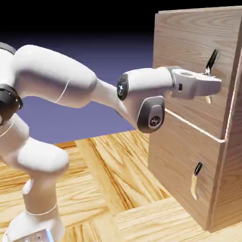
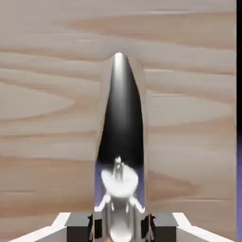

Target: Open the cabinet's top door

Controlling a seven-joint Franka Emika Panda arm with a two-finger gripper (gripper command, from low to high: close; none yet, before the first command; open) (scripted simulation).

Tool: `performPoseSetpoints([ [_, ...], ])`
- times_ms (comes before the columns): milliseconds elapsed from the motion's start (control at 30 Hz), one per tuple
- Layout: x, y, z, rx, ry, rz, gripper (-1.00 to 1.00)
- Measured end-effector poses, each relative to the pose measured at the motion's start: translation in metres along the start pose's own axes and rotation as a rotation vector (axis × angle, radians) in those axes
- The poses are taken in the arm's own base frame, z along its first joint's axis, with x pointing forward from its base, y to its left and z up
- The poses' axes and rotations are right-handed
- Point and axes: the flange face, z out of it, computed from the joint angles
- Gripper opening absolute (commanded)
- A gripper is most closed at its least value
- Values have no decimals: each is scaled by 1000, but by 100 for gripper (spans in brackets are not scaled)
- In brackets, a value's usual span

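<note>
White arm (image 1: 71,85) stretched level to the right, gripper (image 1: 208,85) clamped on the top door's (image 1: 194,71) curved black handle (image 2: 120,123), wooden cabinet (image 1: 189,156) at right, both doors flush.

No legible text, labels or numbers anywhere in either view.

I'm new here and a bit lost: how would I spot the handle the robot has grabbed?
Find the tall wooden cabinet on the right. Its front has two doors, one above the other, each with a curved black-and-cream handle. The one you want is the top door's handle, the longer one, with the white gripper shut on it; the lower handle hangs free.
</note>
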Motion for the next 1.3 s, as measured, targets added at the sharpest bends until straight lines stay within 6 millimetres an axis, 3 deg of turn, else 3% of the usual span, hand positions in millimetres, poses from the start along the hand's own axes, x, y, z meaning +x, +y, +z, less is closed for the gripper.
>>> performPoseSetpoints([
  [900,-50,-50,-123,-241,241,-4,-100],
  [1300,-55,-54,-120,-257,261,-15,-100],
])
